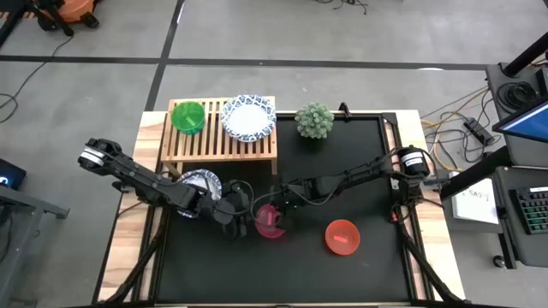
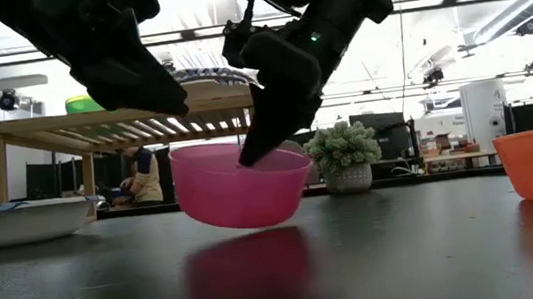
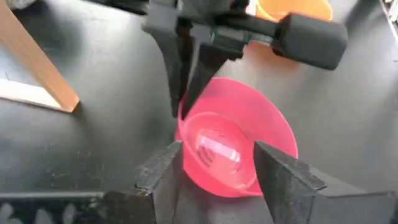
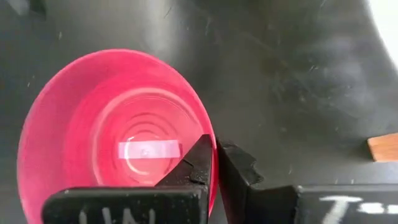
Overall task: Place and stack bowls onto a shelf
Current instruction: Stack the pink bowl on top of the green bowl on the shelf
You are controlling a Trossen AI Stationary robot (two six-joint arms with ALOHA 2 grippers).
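Observation:
The pink bowl (image 1: pixel 270 220) hangs from my right gripper (image 4: pixel 216 152), which is shut on its rim, just above the black mat. My left gripper (image 3: pixel 217 177) is open at the bowl's left side, a finger on either side of it in the left wrist view; in the low view my left gripper (image 2: pixel 153 82) stands above the rim, apart from it. On the shelf (image 1: pixel 218 145) sit a green bowl (image 1: pixel 187 116) and a white blue-rimmed bowl (image 1: pixel 248 117). Another white bowl (image 1: pixel 197 181) and a red bowl (image 1: pixel 342 237) rest on the table. My right gripper pinches the pink bowl's rim (image 4: pixel 213 134) on its far side, one finger (image 4: pixel 193 165) inside the bowl and one (image 4: pixel 239 165) outside. The fingers slant down from above (image 2: pixel 264 130). The bowl hangs tilted and seems lifted just clear of the mat.
A small potted plant (image 1: pixel 314 120) stands to the right of the shelf at the mat's far edge. The white bowl on the table lies under my left arm, close to the shelf's near legs. Open mat lies near and right of the red bowl.

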